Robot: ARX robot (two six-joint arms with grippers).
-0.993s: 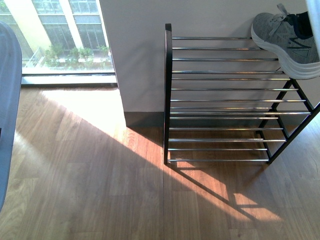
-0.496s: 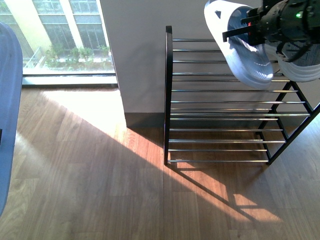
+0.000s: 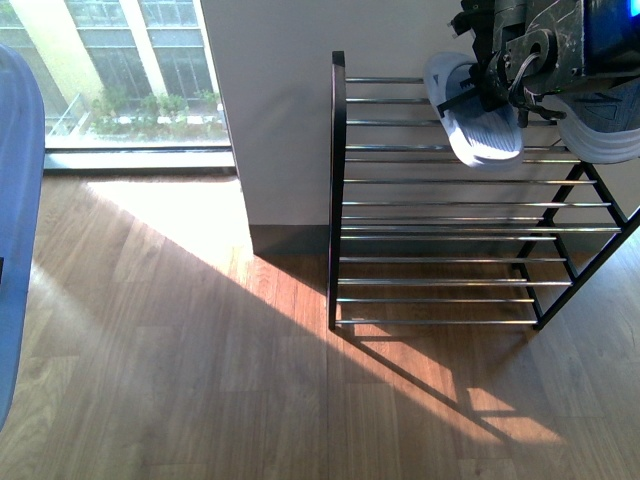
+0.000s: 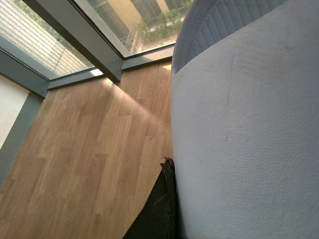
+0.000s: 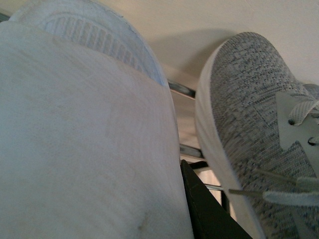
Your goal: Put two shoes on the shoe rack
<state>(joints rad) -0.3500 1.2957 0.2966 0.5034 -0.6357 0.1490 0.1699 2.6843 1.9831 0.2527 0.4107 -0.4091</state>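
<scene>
By the wall (image 3: 280, 100), right tool (image 3: 482, 96) grips pale slide (image 3: 486, 141) above rack (image 3: 337, 180).

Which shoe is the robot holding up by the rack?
Find the tall black shoe rack against the wall. At its top right sits a grey sneaker, and just left of it hangs the pale-blue slide. It is smooth plastic with no laces, unlike the knitted sneaker.

Bright sunlight, hard shadows on floor (image 3: 180, 400)
</scene>
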